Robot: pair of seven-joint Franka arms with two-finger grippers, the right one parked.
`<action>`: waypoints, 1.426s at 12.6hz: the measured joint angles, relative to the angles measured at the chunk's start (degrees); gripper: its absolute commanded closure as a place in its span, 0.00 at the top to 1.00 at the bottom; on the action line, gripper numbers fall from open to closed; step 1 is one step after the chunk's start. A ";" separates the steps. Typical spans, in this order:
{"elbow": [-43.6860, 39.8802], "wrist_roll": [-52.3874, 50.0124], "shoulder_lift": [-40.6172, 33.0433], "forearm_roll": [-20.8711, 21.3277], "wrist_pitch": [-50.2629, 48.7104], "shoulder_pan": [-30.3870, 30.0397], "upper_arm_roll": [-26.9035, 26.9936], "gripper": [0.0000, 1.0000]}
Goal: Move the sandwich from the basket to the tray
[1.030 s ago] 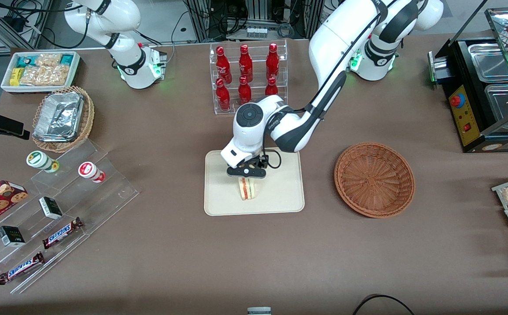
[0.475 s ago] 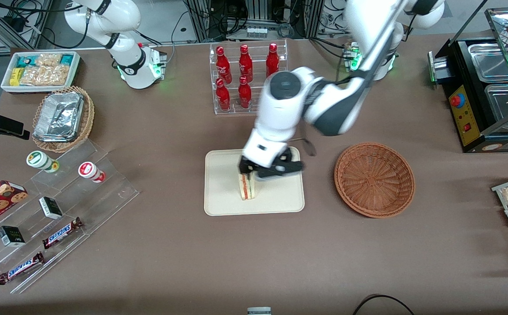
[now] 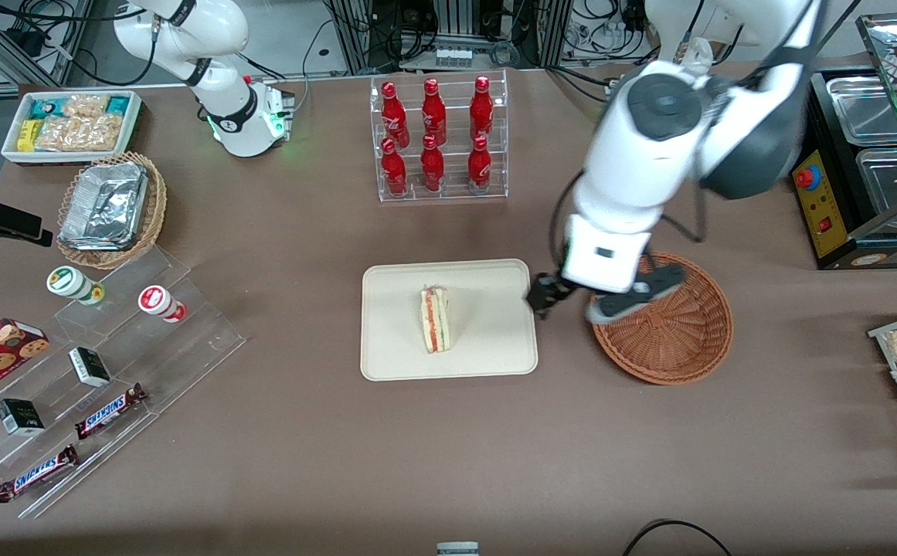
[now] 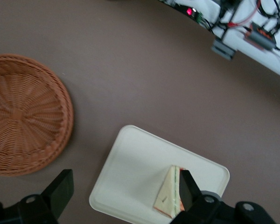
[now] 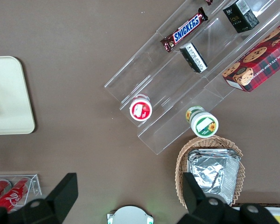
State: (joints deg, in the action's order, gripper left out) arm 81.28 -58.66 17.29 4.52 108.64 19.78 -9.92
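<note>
The sandwich (image 3: 436,320), a white wedge with red and green layers, stands on its edge on the cream tray (image 3: 394,344), near the tray's middle. The reddish-brown wicker basket (image 3: 680,340) sits beside the tray toward the working arm's end and holds nothing. My gripper (image 3: 575,303) hangs open and holds nothing, well above the table over the gap between tray and basket. In the left wrist view the gripper (image 4: 123,189) frames the tray (image 4: 140,168) and the sandwich (image 4: 168,196), with the basket (image 4: 23,116) off to one side.
A clear rack of red bottles (image 3: 436,139) stands farther from the front camera than the tray. Toward the parked arm's end are a tan foil-packet basket (image 3: 112,208), a white snack bin (image 3: 73,123) and acrylic snack steps (image 3: 108,371). A black food warmer (image 3: 865,154) is at the working arm's end.
The gripper opened and let go of the sandwich, then rose and swung away toward the basket. The sandwich stays standing on the tray.
</note>
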 measured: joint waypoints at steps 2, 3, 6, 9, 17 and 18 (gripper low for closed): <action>0.98 4.18 -2.16 -0.01 -4.62 -3.14 0.02 1.00; 1.68 7.53 -3.55 -0.31 -6.18 -5.05 0.05 1.00; 4.26 20.87 -9.17 -3.38 -12.87 -12.54 0.10 1.00; 8.41 33.85 -14.58 -3.97 -17.53 -17.98 0.13 1.00; 13.87 51.79 -21.19 -4.00 -18.01 -20.04 5.51 1.00; 12.56 51.80 -20.97 -3.99 -18.01 -19.63 5.43 1.00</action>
State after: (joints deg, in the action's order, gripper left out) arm 93.84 -6.86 -3.68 0.53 90.63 0.15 -4.49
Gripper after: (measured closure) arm 0.000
